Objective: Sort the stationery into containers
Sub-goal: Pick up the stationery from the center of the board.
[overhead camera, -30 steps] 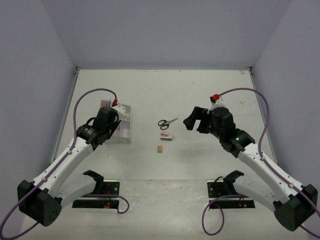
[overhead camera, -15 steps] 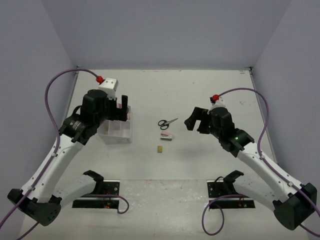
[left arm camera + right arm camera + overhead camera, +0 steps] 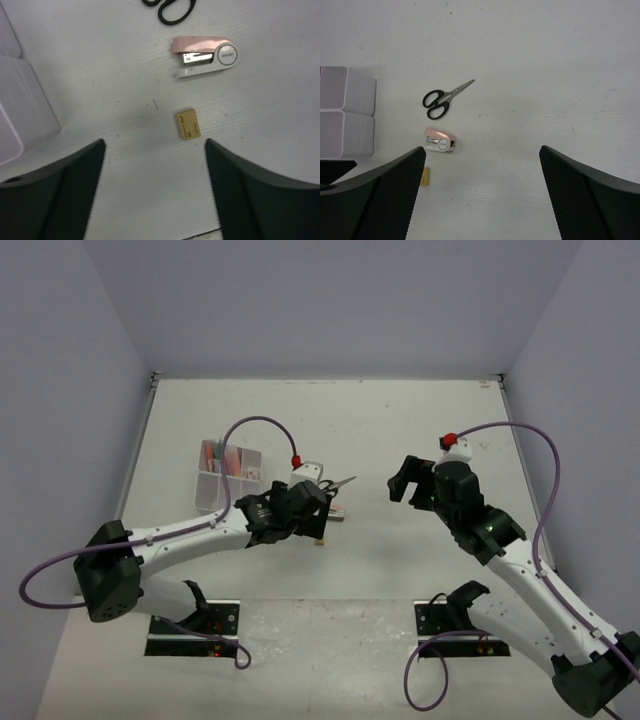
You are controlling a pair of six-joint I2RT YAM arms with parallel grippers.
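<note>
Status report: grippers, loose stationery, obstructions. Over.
Left gripper open above eraser. Right gripper open, empty, hovering. Eraser, stapler, scissors loose outside box. Nothing blocking the eraser.

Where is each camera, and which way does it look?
Top external: above and behind, looking down at the white table; left arm, right arm show.
Left wrist: on left gripper, facing the small tan eraser; fingers show.
Right wrist: on right gripper, facing black-handled scissors; fingers show.
Both wrist views share the small pink stapler.
</note>
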